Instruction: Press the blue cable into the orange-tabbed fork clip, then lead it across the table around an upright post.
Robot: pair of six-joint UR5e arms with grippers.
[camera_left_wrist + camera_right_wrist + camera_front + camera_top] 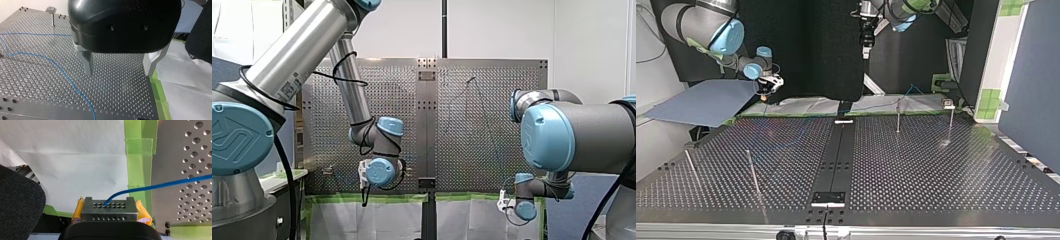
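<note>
The blue cable (62, 70) is thin and limp. It lies in loose curves on the perforated table (120, 95), so I judge it very light, ready to bend wherever it is led and unable to hold a shape of its own. My right hand (109, 206) has its yellow pads gripping a holed metal block at the cable's end, just off the table's near edge at the front view's right, over white paper (75, 170) and green tape (138, 157). From the block the cable runs out across the tape onto the table. My left hand (118, 72) hangs above the table, fingers wide apart with nothing between them. The smooth sheath may slip through a light pinch, so a firm hold close to the stretch to be pressed looks wise — short slack gives control. A square-headed post (52, 15) stands far across the table; I cannot make out an orange tab on it.
</note>
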